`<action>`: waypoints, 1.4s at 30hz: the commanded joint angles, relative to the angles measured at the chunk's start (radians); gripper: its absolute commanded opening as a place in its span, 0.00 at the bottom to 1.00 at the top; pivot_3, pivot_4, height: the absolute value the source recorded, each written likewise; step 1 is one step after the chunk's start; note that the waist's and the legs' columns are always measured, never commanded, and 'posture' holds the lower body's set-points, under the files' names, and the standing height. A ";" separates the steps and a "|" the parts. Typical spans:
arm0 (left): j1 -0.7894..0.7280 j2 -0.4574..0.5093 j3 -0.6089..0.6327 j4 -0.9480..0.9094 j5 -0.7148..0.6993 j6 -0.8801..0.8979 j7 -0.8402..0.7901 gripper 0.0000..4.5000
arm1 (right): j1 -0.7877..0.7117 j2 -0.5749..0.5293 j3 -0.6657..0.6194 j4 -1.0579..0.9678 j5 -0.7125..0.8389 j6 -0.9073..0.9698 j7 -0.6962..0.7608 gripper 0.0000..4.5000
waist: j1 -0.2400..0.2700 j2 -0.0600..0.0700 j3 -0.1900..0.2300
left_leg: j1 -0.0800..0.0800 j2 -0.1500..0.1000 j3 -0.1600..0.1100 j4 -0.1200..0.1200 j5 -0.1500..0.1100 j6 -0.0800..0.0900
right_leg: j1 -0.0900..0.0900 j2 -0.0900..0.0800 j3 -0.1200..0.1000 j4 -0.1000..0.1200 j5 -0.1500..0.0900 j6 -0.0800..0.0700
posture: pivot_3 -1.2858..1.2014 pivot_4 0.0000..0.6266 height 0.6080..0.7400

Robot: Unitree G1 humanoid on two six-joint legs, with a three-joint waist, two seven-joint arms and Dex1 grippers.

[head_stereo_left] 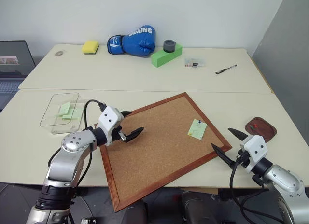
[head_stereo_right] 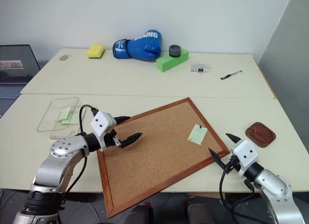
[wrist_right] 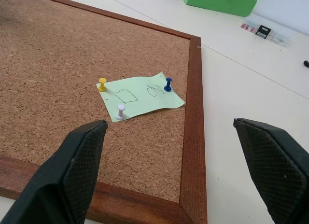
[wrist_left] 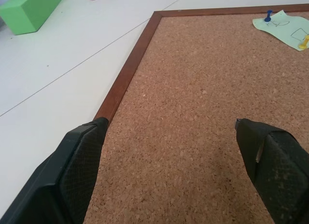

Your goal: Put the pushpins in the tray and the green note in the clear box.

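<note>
Green note (wrist_right: 141, 97) fixed near the right corner of the corkboard (head_stereo_left: 159, 142) by three pushpins (wrist_right: 168, 84): blue, yellow and white. Tray (head_stereo_left: 261, 128) on the counter (head_stereo_left: 145, 74) right of the board; clear box (head_stereo_left: 60, 112) at far left, holding green notes. Left hand (head_stereo_left: 131, 124) spread over the board's left part; right hand (head_stereo_left: 228, 143) spread off its right corner, both empty.

Blue boxing glove (head_stereo_left: 132, 42), yellow sponge (head_stereo_left: 90, 47), green foam block (head_stereo_left: 165, 56), pen (head_stereo_left: 225, 69), laptop (head_stereo_left: 13, 64)
</note>
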 commanded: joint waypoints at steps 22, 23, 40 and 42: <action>-0.141 0.003 -0.018 -0.017 -0.069 0.057 -0.042 1.00 | -0.041 -0.012 0.007 -0.089 0.010 0.038 0.003 0.99 | 0.000 0.000 0.000 | 0.000 0.000 0.000 0.000 0.000 0.000 | 0.000 0.000 0.000 0.000 0.000 0.001 | 0.52 0.24 1.00; -0.154 -0.001 -0.037 -0.023 -0.072 0.063 -0.058 1.00 | -0.038 -0.012 0.007 -0.102 0.016 0.048 0.004 0.99 | 0.000 0.000 0.000 | 0.000 0.000 0.000 0.000 0.000 0.000 | 0.000 0.000 0.000 0.000 0.000 0.001 | 0.52 0.24 1.00; -0.218 -0.079 -0.160 0.044 -0.052 0.000 -0.137 0.34 | -0.117 0.011 0.001 -0.194 0.117 0.275 -0.038 1.00 | -0.001 0.000 0.000 | -0.001 0.000 0.000 0.000 0.000 0.000 | 0.000 0.000 0.000 0.000 0.001 0.001 | 0.52 0.24 1.00; -0.210 -0.085 -0.173 0.052 -0.043 -0.010 -0.142 0.26 | -0.138 0.005 0.006 -0.186 0.132 0.306 -0.031 1.00 | -0.001 0.000 0.000 | -0.001 0.000 0.000 0.000 0.000 0.000 | 0.000 0.000 0.000 0.000 0.001 0.001 | 0.52 0.24 1.00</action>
